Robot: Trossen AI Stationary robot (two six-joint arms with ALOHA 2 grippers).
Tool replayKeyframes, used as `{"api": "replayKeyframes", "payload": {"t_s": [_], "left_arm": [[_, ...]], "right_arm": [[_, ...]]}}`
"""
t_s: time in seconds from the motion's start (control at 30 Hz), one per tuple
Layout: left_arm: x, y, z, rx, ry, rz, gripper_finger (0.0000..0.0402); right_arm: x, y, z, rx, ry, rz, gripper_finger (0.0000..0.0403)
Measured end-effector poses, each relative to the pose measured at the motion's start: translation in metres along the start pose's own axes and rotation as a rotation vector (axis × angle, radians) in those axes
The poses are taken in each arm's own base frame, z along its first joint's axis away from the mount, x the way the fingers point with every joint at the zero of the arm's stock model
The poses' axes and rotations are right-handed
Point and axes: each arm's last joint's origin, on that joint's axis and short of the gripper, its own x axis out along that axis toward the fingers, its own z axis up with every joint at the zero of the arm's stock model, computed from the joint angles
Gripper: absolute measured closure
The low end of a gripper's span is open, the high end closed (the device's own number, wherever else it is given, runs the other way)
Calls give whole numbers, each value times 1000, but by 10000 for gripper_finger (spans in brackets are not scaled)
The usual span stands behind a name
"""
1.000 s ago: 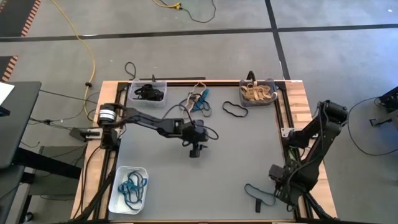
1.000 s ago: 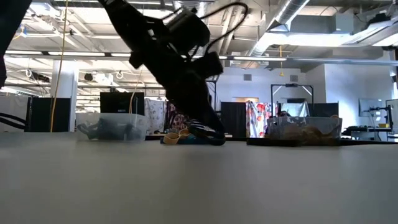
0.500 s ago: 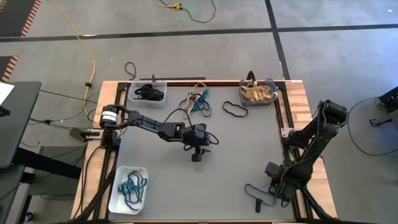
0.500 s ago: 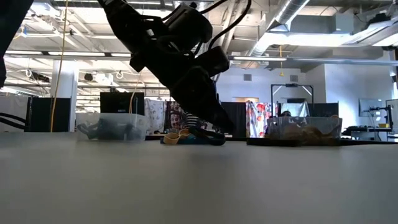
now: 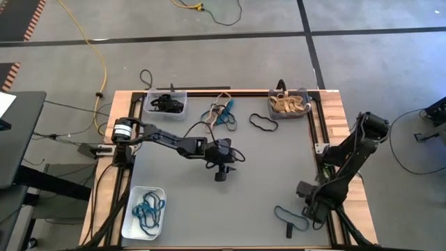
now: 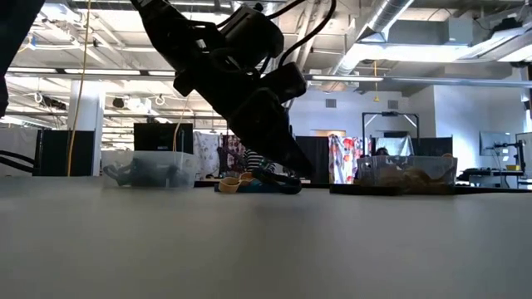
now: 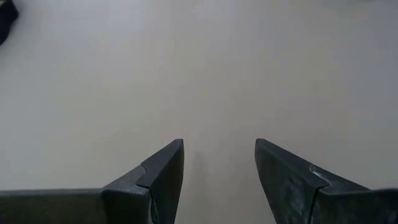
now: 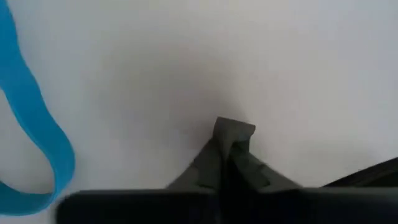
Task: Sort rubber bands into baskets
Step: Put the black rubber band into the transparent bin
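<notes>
Near the table's right front corner, the right gripper (image 8: 233, 134) has its fingers pressed together, empty, beside a teal rubber band (image 8: 37, 124). Mid-table, the left gripper (image 7: 219, 165) hangs spread over bare mat; more bands (image 5: 221, 111) lie between the baskets (image 5: 167, 102).

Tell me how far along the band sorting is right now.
Partly done. The clear basket holds black bands, the dark grey basket tan ones, the white basket teal ones. In hand: nothing visibly gripped; the left claw hangs open over bare mat, the right claw is shut beside a loose teal band. Left: that band, the mixed pile and a black band.
</notes>
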Motion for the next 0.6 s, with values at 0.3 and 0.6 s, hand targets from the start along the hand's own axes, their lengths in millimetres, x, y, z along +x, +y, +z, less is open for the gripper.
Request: {"api": "replayKeyframes", "payload": {"t_s": [0.3,0.6], "left_arm": [[0,0,2,1,-20,0,215],[0,-13,15,64,-149,-24,215]], "right_arm": [[-8,7,20,-75,-81,33,370],[-29,18,57,-198,-341,31,377]]}}
